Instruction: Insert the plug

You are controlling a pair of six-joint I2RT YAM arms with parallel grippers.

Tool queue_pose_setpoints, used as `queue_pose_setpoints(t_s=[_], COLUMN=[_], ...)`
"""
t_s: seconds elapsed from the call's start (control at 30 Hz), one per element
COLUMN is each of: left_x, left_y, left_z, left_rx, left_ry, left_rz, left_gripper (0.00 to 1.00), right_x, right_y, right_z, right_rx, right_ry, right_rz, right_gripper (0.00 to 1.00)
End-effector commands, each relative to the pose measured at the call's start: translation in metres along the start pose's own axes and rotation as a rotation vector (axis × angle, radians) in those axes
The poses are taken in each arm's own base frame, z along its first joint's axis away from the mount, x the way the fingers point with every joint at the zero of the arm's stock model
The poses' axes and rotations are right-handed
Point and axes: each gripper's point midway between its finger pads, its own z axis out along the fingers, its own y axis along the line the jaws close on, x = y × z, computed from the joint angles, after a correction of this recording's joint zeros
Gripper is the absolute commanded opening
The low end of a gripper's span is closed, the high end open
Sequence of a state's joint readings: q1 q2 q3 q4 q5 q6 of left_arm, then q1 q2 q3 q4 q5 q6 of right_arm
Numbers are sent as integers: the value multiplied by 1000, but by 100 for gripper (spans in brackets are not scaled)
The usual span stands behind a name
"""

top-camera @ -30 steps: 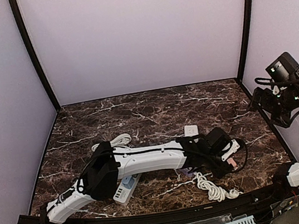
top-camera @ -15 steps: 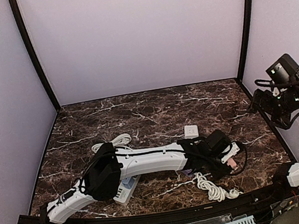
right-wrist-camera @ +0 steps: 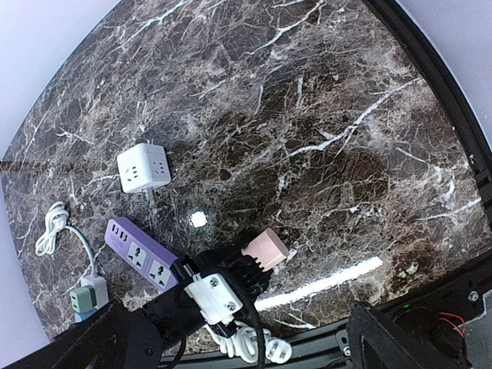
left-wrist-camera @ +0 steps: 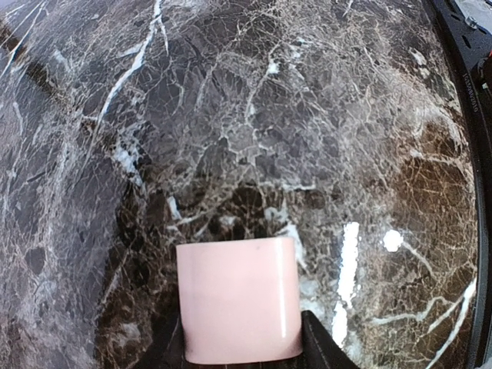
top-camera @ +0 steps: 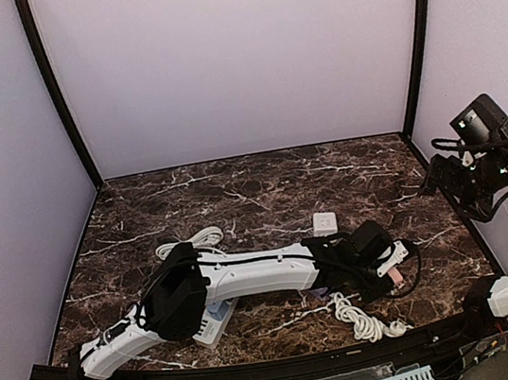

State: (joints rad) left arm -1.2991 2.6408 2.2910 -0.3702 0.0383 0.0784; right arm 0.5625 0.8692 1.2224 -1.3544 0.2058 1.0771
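Pink and blocky, the plug [left-wrist-camera: 237, 298] sits clamped between the two dark fingers of the left hand [top-camera: 391, 272], which is closed on its sides. Only dark brown, white-veined marble lies under it. Seen from the right wrist camera, the plug hangs just past one end of a purple power strip [right-wrist-camera: 143, 250] - near it, but clearly apart from it and not in any of its sockets. The strip lies flat on the table [top-camera: 235, 193] with two of its outlets showing; its other end runs under the left hand and arm.

Beyond the strip, on its far side, stands a white cube socket [right-wrist-camera: 142, 167], set apart from it. On the strip's near side, close to the table's front edge, is a bundled white cable [top-camera: 364, 319]. Further along the left arm from the strip, toward that arm's base, a second white cable [top-camera: 200, 241] lies looped, with a pale adapter block [right-wrist-camera: 81, 296] close to it.

The right hand [top-camera: 431, 173] is held up in the air, well away from the strip and off the table's right edge - its fingers are spread wide and hold nothing.
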Motion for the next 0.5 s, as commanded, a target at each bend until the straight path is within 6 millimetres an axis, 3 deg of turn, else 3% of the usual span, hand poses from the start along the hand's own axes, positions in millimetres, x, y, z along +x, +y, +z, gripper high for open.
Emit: queue_pose_setpoints(t_s=[0.0, 0.27, 0.47], left_x=[-14, -50, -64], left_y=[0, 4, 10], left_z=[-8, -58, -95], left_rx=[-7, -32, -72], left_ry=[-27, -96, -122], left_rz=[19, 35, 49], left_gripper=[29, 23, 19], right_x=[0, -5, -16], right_y=[-1, 4, 16], right_z=[1, -1, -8], right_rx=[-2, -22, -55], right_ry=[-4, -24, -61], right_rz=[-2, -11, -35], right_gripper=[98, 98, 99])
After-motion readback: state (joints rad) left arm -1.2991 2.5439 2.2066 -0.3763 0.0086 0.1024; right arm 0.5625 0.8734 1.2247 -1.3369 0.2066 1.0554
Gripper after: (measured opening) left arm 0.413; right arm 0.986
